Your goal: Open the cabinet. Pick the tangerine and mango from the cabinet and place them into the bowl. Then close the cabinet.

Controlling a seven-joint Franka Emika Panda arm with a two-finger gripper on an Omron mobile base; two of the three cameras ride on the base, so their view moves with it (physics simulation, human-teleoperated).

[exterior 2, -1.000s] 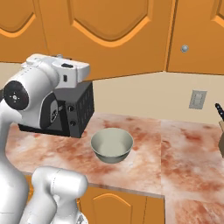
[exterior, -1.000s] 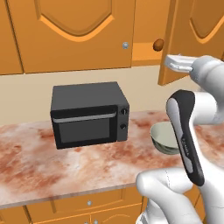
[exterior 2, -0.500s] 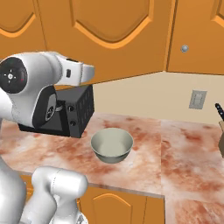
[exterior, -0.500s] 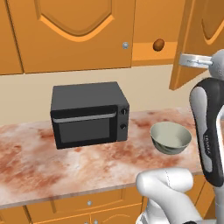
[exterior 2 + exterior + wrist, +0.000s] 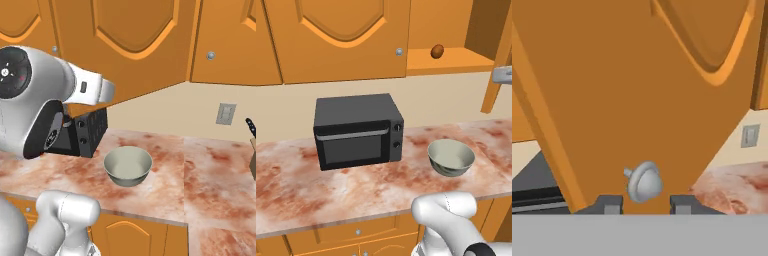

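Claw [image 5: 644, 204] open at the round silver knob [image 5: 644, 182] of the arched-panel cabinet [image 5: 627, 85] door.

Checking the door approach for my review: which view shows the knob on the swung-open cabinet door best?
The hand view: the knob sits close and sharp, between the tips of the pincer, on the open door. The right base view shows that door behind the arm, its knob hidden. The left base view catches the door's edge at the right margin.

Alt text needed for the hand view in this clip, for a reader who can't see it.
The gripper sits at the round silver knob of the orange cabinet door, jaws either side of it. A marbled counter and wall outlet show at right.
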